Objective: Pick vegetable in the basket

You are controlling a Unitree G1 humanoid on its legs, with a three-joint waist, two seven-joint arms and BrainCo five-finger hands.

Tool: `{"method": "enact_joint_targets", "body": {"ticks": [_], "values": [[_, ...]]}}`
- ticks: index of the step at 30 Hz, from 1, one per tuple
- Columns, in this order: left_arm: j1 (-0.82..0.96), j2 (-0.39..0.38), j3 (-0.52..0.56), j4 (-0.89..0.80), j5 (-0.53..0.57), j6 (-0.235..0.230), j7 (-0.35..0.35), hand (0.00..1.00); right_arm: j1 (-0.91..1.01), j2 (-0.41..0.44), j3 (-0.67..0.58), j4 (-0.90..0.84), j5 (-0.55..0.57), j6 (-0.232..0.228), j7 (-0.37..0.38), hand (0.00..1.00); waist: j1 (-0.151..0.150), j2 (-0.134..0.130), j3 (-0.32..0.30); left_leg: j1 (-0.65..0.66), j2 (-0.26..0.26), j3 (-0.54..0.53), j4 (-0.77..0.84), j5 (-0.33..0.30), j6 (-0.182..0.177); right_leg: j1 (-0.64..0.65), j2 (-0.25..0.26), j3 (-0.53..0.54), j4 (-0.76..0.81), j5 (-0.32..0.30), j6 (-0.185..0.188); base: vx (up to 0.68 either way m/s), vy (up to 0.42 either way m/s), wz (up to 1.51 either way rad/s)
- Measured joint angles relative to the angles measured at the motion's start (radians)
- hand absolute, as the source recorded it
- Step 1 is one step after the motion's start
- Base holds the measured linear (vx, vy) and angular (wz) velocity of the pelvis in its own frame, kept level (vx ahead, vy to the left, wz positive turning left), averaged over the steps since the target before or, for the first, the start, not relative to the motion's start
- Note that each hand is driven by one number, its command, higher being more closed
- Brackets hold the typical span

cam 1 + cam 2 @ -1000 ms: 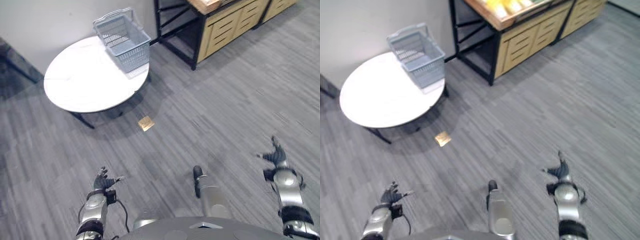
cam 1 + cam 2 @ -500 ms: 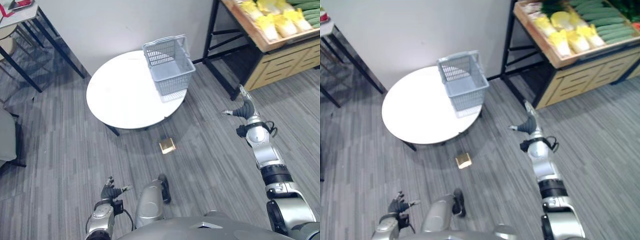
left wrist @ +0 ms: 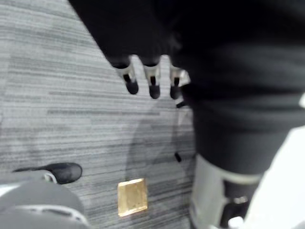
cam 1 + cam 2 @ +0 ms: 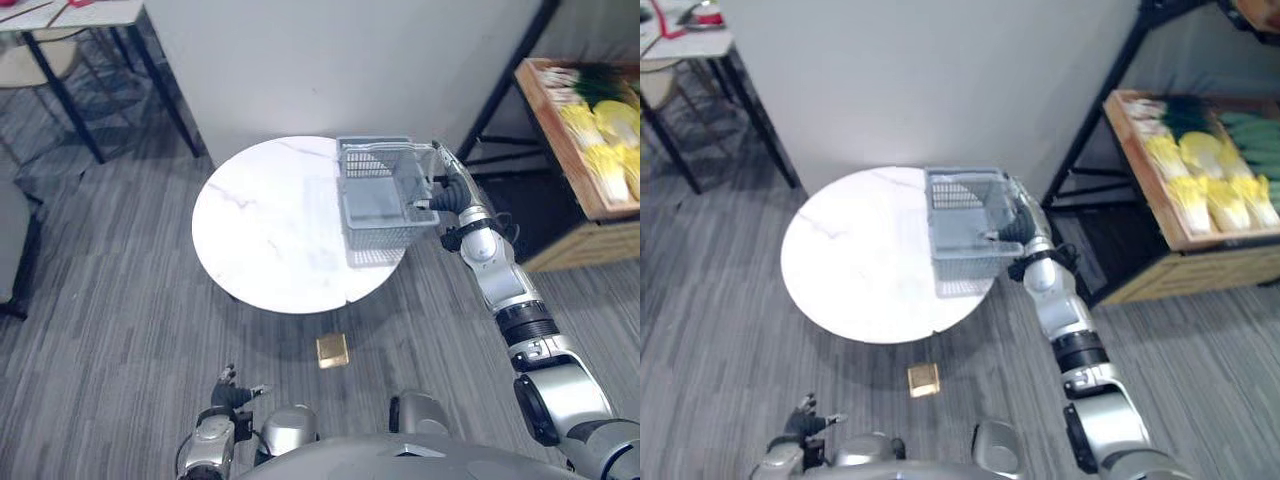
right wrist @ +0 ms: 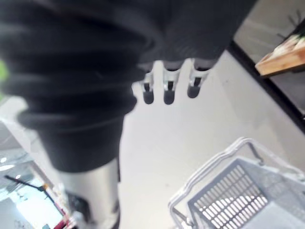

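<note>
A grey wire basket with nothing visible inside stands on the right part of a round white table. My right hand is raised beside the basket's right rim, fingers straight and open; the right wrist view shows the basket beyond them, not gripped. Pale yellow and green vegetables lie on a wooden shelf to the right. My left hand hangs low near the floor, fingers straight and holding nothing.
A small gold square lies on the grey floor in front of the table. The shelf's black metal frame stands just right of the table. Another table with dark legs is at the far left.
The camera has swung up toward the table and wall. My right arm has risen and reached across to the basket's right side. The left hand stays low.
</note>
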Motion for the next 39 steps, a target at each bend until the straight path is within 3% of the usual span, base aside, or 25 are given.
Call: {"method": "enact_joint_targets", "body": {"ticks": [1, 2, 3, 4, 7, 11, 18, 22, 25, 30, 31, 32, 35, 39], "values": [[0.002, 0.013, -0.012, -0.001, 0.001, -0.001, -0.002, 0.0, -0.006, 0.0, 0.0, 0.002, 0.0, 0.0, 0.0, 0.0, 0.0, -0.011, -0.005, 0.001, 0.013, -0.03, 0.009, -0.017, -0.046, 0.011, 0.009, 0.024, -0.216, 0.079, 0.009, 0.29, -0.309, 0.79], [0.004, 0.021, -0.016, -0.001, 0.002, -0.001, -0.004, 0.0, -0.007, 0.001, 0.0, 0.003, 0.0, 0.0, 0.0, 0.0, 0.002, -0.021, -0.01, 0.0, 0.013, -0.039, 0.018, -0.028, -0.063, 0.016, 0.006, 0.035, -0.284, 0.148, 0.013, 0.31, -0.36, 0.66], [0.005, 0.022, -0.018, 0.011, 0.008, 0.001, -0.007, 0.0, -0.009, -0.002, -0.001, 0.006, 0.0, -0.003, -0.001, 0.0, 0.012, -0.029, -0.014, 0.004, 0.019, -0.062, 0.035, -0.056, -0.102, 0.019, 0.006, 0.041, -0.314, 0.206, 0.051, 0.29, -0.348, 0.44], [0.018, 0.008, -0.039, 0.006, 0.023, -0.003, -0.015, 0.0, -0.036, -0.011, 0.009, 0.038, 0.001, -0.002, 0.0, 0.0, 0.019, 0.02, -0.02, -0.022, 0.066, -0.053, 0.057, -0.057, -0.114, 0.023, 0.044, 0.017, -0.319, 0.202, 0.033, 0.27, -0.322, 0.37], [-0.005, -0.012, -0.047, 0.005, 0.028, -0.016, -0.02, 0.0, -0.151, -0.069, 0.022, 0.121, 0.0, 0.0, 0.0, 0.0, 0.012, 0.079, 0.002, -0.06, 0.119, -0.054, 0.04, -0.04, -0.129, 0.013, 0.082, -0.033, -0.357, 0.208, 0.008, 0.18, -0.234, 0.29], [-0.048, -0.011, -0.059, 0.002, 0.029, -0.041, -0.018, 0.0, -0.391, -0.142, 0.051, 0.27, 0.003, 0.003, -0.006, 0.0, 0.007, 0.083, 0.061, -0.148, 0.13, -0.096, 0.016, -0.008, -0.147, -0.044, 0.081, -0.088, -0.371, 0.223, -0.009, 0.03, -0.106, 0.4], [-0.096, 0.021, -0.107, -0.004, -0.016, -0.045, 0.023, 0.0, -0.626, -0.152, 0.088, 0.443, 0.002, 0.0, -0.042, 0.0, 0.02, 0.075, 0.168, -0.286, 0.119, -0.167, 0.015, 0.037, -0.17, -0.087, 0.063, -0.149, -0.495, 0.314, -0.011, -0.04, -0.031, 0.34], [-0.122, 0.017, -0.164, -0.006, -0.019, -0.066, 0.038, 0.0, -0.736, -0.223, 0.093, 0.53, 0.001, 0.001, -0.075, 0.0, 0.023, 0.098, 0.235, -0.348, 0.118, -0.224, 0.014, 0.06, -0.18, -0.106, 0.056, -0.199, -0.515, 0.331, -0.018, -0.02, -0.022, 0.33], [-0.163, 0.026, -0.221, -0.003, -0.018, -0.083, 0.045, 0.0, -0.81, -0.308, 0.119, 0.612, 0.004, 0.005, -0.082, 0.0, 0.026, 0.108, 0.246, -0.426, 0.111, -0.266, 0.014, 0.082, -0.187, -0.161, 0.046, -0.232, -0.516, 0.344, -0.018, -0.04, -0.018, 0.42], [-0.247, 0.044, -0.332, 0.001, -0.019, -0.097, 0.043, 0.0, -0.92, -0.477, 0.195, 0.708, 0.023, -0.002, -0.103, 0.0, 0.038, 0.158, 0.276, -0.554, 0.093, -0.339, 0.016, 0.121, -0.197, -0.261, 0.023, -0.288, -0.484, 0.345, -0.019, -0.06, -0.012, 0.41], [-0.272, 0.052, -0.355, 0.005, -0.02, -0.104, 0.041, 0.0, -0.98, -0.533, 0.223, 0.735, 0.033, -0.004, -0.09, 1.0, 0.039, 0.177, 0.285, -0.594, 0.087, -0.357, 0.015, 0.135, -0.199, -0.299, 0.012, -0.302, -0.465, 0.344, -0.019, -0.08, -0.01, 0.48], [-0.291, 0.056, -0.361, 0.005, -0.028, -0.108, 0.04, 0.0, -1.022, -0.592, 0.247, 0.753, 0.039, -0.004, -0.091, 1.0, 0.045, 0.194, 0.293, -0.63, 0.078, -0.37, 0.012, 0.149, -0.2, -0.343, 0.001, -0.306, -0.438, 0.334, -0.021, -0.08, -0.008, 0.42], [-0.279, 0.054, -0.339, 0.001, -0.058, -0.108, 0.034, 0.0, -1.067, -0.699, 0.298, 0.692, -0.012, 0.003, -0.089, 1.0, 0.043, 0.2, 0.296, -0.688, 0.053, -0.367, -0.044, 0.198, -0.203, -0.487, -0.051, -0.301, -0.293, 0.271, -0.02, -0.07, -0.042, 0.32], [-0.221, 0.012, -0.245, -0.023, -0.055, -0.107, 0.018, 0.0, -1.083, -0.721, 0.389, 0.6, -0.038, 0.015, -0.086, 1.0, 0.035, 0.198, 0.295, -0.689, 0.055, -0.341, -0.071, 0.22, -0.21, -0.552, -0.064, -0.281, -0.213, 0.235, -0.032, 0.0, -0.084, -0.04]]}}
